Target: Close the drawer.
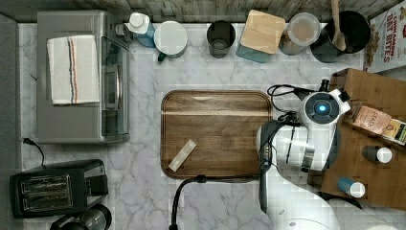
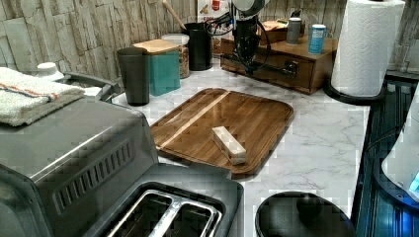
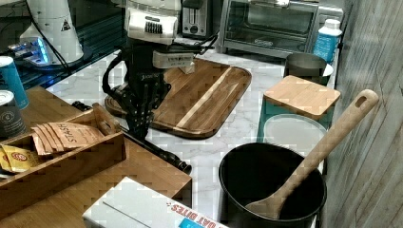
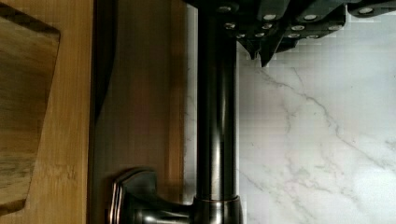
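The drawer (image 4: 144, 93) sits in the front of the wooden cabinet (image 1: 366, 84). From the wrist view I judge it is almost home. A thin dark seam separates its front from the cabinet top, so a little travel may be left, though I cannot be sure. Its dark metal bar handle (image 4: 215, 116) runs along the front, standing off the wood on a flared post.

My claw (image 3: 140, 130) hangs just off the cabinet front. Its tips are on the outer side of the bar, and they look pinched together and narrow, holding nothing.

That suits a push. I should bring the joined tips flat against the bar or the drawer front near the middle of its length. Then I should press straight toward the cabinet, square to the front, so the drawer does not skew in its opening. Slow and level is best. If I ride too high I may slip over the bar onto the cabinet top. I would stop when the seam is gone and the front meets the cabinet.

The marble counter (image 4: 327, 140) lies under the bar. Farther out from the cabinet rests the dark wooden tray (image 1: 215, 134).
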Available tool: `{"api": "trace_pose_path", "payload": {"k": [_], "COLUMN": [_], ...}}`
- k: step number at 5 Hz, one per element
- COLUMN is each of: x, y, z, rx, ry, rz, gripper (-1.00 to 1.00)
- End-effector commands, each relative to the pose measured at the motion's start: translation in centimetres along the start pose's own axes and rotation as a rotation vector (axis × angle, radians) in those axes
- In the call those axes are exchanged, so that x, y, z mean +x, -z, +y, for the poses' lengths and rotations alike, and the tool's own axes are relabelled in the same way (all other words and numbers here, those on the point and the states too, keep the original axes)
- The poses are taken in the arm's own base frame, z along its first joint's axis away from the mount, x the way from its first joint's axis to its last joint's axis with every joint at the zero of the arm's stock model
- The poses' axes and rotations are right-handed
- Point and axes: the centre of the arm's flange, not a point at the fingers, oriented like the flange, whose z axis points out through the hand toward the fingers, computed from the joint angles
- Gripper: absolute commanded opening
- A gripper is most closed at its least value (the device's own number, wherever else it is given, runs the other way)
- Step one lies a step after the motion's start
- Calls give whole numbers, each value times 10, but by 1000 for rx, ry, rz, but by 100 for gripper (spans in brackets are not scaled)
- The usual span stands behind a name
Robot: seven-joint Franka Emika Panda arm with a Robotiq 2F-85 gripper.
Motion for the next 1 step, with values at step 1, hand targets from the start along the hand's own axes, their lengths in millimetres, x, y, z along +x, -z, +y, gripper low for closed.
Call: {"api": "trace_pose_path", "payload": {"k": [1], "x": [-18], "y": [42], "z": [183], "rx": [-123], "ry": [-270], "rz": [86], "gripper": [-100]}}
